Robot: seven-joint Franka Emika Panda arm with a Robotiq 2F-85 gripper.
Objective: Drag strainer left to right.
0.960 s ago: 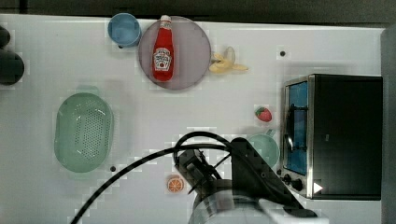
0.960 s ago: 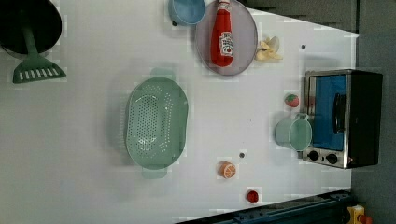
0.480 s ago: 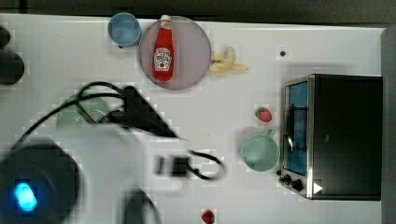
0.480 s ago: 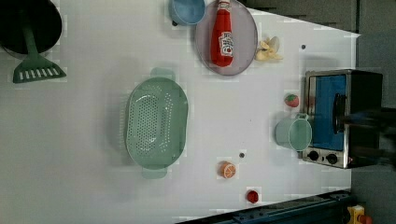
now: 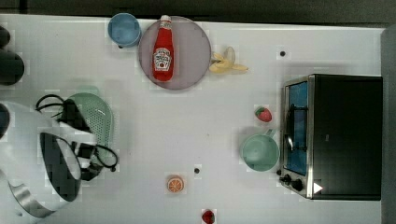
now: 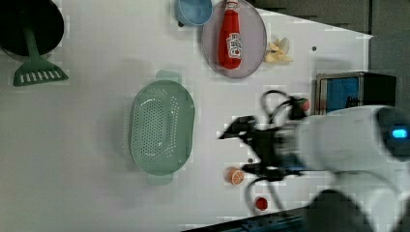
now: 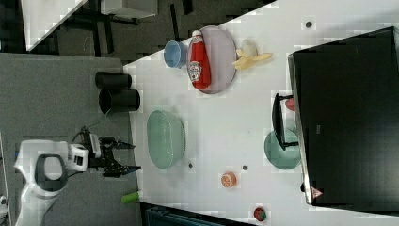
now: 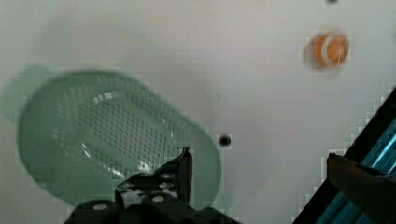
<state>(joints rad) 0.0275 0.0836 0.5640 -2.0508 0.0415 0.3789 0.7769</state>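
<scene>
The strainer (image 5: 99,117) is a pale mint-green oblong colander with rows of small holes. It lies on the white table at the top view's left, and my arm (image 5: 44,163) covers its left part there. In the left view the strainer (image 6: 162,126) lies whole, and my gripper (image 6: 237,152) hovers to its right, blurred. In the right view my gripper (image 7: 134,157) stands open just left of the strainer (image 7: 165,139), off the table's edge. In the wrist view one finger (image 8: 186,163) overlaps the strainer's (image 8: 102,135) end, and nothing is between the open fingers.
A blue bowl (image 5: 123,29), a ketchup bottle (image 5: 163,49) on a purple plate (image 5: 194,63) and a banana (image 5: 226,63) line the far edge. A mint mug (image 5: 260,151), a strawberry (image 5: 264,114) and a toaster oven (image 5: 341,135) stand at the top view's right. An orange slice (image 5: 175,184) lies near the front.
In the top view my arm swung from the bottom middle to the left, over the strainer. In the left view it came in from the right. The strainer has not moved.
</scene>
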